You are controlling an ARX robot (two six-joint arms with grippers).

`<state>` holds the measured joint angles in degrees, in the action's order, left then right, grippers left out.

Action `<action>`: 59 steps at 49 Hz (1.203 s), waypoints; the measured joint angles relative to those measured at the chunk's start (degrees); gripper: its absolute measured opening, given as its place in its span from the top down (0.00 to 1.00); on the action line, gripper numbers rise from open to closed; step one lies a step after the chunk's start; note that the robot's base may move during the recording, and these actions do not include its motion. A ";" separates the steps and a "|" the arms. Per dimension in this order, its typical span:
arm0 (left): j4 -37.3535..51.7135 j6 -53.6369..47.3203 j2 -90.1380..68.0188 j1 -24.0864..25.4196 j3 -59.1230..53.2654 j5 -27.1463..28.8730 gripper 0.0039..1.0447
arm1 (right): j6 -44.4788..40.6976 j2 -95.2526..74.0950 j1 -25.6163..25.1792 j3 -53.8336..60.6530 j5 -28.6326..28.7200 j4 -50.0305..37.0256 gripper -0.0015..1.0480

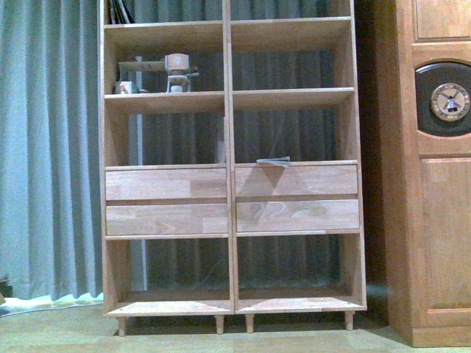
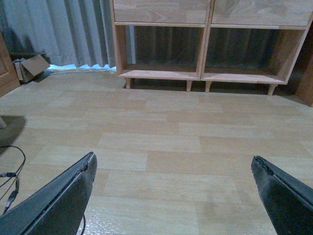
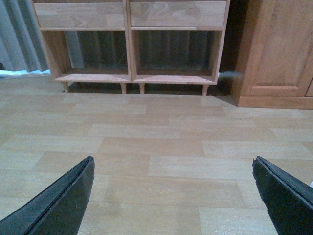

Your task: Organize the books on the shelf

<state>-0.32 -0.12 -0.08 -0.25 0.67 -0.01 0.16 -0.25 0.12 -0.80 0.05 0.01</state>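
Black-fingered left hand (image 2: pixel 173 161) and right hand (image 3: pixel 172 161) gaped wide, empty, above the pale plank floor (image 2: pixel 156 127). One thin greyish book (image 1: pixel 274 160) lay flat at the front edge of the tall light-wood bookcase's (image 1: pixel 228 103) right-hand ledge; a clumsy reach could knock it off.

Grey-blue pleated curtain (image 1: pixel 51 147) covers the back wall, running out of view at the top. Pale bluish light shows along its hem (image 1: pixel 51 300). A darker wood cabinet (image 1: pixel 434 184) stands at the right, panelled, with a round clock (image 1: pixel 450 101) set in a black panel. Floor (image 2: pixel 161 142) is light wood-look planks with a slight sheen. Open cardboard box (image 2: pixel 32 67) sits at the curtain's foot. Thin black cable (image 2: pixel 12 166) lies on the floor, apart from it. Room is dim.
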 joint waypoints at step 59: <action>0.00 -0.02 -0.02 0.00 0.00 0.00 0.07 | 0.00 0.00 0.00 0.00 0.00 0.00 0.07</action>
<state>-0.32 -0.14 -0.10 -0.25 0.67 -0.01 0.16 -0.25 0.12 -0.80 0.05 0.01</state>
